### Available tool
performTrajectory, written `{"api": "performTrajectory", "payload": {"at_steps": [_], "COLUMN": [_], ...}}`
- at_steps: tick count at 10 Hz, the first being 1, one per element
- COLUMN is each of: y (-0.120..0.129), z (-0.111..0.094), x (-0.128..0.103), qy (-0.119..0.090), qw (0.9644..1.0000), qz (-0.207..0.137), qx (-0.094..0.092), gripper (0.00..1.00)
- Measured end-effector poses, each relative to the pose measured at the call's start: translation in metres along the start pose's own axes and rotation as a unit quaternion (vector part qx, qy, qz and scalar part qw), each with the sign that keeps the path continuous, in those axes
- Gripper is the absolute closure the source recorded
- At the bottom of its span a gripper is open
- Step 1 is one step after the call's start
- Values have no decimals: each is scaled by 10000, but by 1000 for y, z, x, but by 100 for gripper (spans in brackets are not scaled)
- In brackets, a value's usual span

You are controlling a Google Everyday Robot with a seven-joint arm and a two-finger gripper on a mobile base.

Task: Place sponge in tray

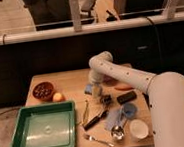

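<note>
The sponge, a small yellowish and blue block, lies on the wooden table near its middle. My gripper hangs at the end of the white arm, right at the sponge, touching or just above it. The green tray sits empty at the table's front left, well to the left of and nearer than the gripper.
A dark bowl and an orange stand behind the tray. To the right of the tray lie a black-handled tool, a fork, a spoon, a blue cloth, a white bowl and a black block.
</note>
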Motion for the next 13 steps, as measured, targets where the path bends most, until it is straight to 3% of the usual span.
{"api": "performTrajectory", "payload": {"at_steps": [13], "y": [-12], "z": [15], "x": [9], "qy": [-271], "qw": [9996], "qz": [-114], "qx": [-48], "gripper": [20]}}
